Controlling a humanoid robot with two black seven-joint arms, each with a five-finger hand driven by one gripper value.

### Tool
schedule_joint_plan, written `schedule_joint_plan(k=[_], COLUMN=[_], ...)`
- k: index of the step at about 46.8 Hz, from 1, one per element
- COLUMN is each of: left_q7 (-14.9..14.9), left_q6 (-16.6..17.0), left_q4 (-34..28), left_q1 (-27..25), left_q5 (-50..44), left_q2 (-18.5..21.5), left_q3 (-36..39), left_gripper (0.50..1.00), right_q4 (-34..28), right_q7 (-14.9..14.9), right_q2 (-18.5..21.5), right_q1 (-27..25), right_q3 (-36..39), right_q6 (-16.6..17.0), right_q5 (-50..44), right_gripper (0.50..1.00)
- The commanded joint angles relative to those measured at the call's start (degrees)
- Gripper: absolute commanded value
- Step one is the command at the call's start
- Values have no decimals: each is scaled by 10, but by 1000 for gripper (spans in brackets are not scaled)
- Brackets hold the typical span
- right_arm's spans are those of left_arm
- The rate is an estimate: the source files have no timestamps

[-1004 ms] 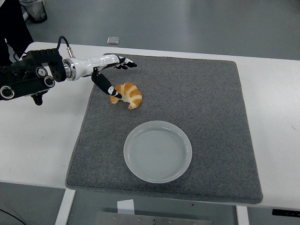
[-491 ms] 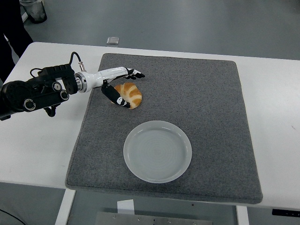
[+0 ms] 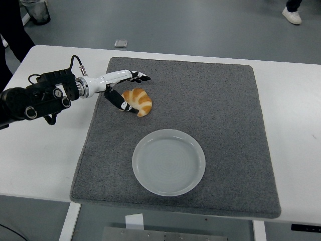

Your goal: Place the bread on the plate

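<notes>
The mat was spread on the table. The plate was set near its front. The left hand was reached across the mat's far-left corner, fingers spread wide, thumb touching the bread, nothing gripped.

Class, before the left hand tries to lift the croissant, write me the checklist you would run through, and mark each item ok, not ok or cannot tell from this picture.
1. Left hand is at the croissant: ok, thumb at its near-left side, fingers stretched above its far side.
2. Fingers closed on the croissant: not ok, still spread.
3. Croissant lies free on the grey mat: ok.
4. White plate is empty: ok.
5. Path from croissant to plate is unobstructed: ok.
6. Thumb actually touching the croissant: cannot tell.
</notes>
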Motion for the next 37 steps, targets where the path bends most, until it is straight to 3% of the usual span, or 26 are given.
schedule_joint_plan(k=[1,14,19,28,31,37], left_q7=[-1,-13,-13,-14,-14,-14], left_q6=[1,2,3,3,3,3], left_q4=[3,30,30,31,31,31], left_q1=[12,24,24,24,24,22], left_q5=[4,11,11,12,12,12], left_q2=[-13,-31,-32,-31,-31,-31], left_q3=[0,-1,-1,-1,0,-1], left_gripper=[964,962,930,763,673,553], right_q4=[0,0,0,0,0,0], right_q7=[0,0,0,0,0,0], right_q2=[0,0,0,0,0,0], right_q1=[0,-1,-1,-1,-1,-1], right_q3=[0,0,0,0,0,0], right_q6=[0,-1,-2,-2,-2,-2], right_q5=[0,0,0,0,0,0], right_gripper=[952,952,952,952,952,952])
